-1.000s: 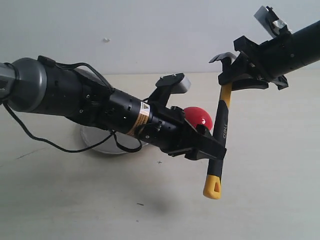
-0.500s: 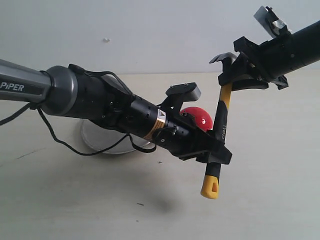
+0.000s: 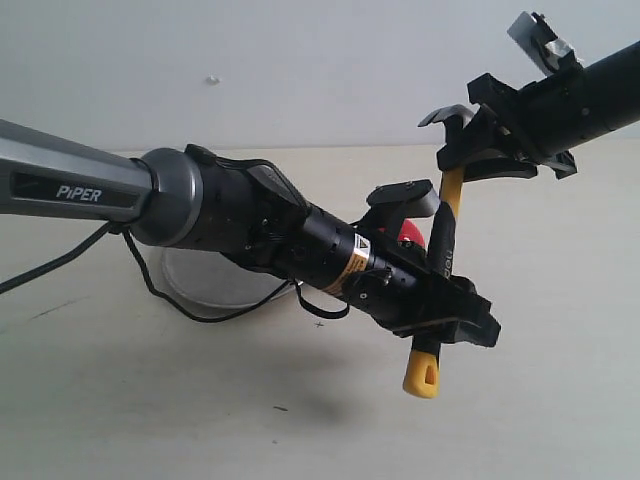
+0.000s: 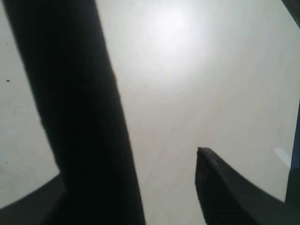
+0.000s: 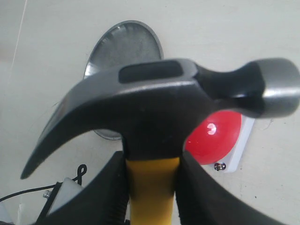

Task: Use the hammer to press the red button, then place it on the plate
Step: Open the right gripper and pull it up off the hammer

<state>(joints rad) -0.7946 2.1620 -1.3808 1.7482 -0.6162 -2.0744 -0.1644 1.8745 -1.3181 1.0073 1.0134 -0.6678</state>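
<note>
Yellow-black hammer (image 3: 446, 225): hangs head-up from the right jaws, which are clamped on its neck just under the head.
Change: left jaws have slid down along the handle, from beside the button (image 3: 412, 233) to just above the loop (image 3: 422, 375); they stand wide open and grip nothing.
Meaning: probably a handover in progress; the hammer is held clear of the button, and the plate (image 3: 200, 285) waits well behind the left jaws.
Desk (image 3: 150, 400): pale and matte beneath both jaws.
Room: plain white wall (image 3: 300, 70) beyond.

Pale beige tabletop (image 3: 150, 420), plain grey-white wall (image 3: 300, 70)
</note>
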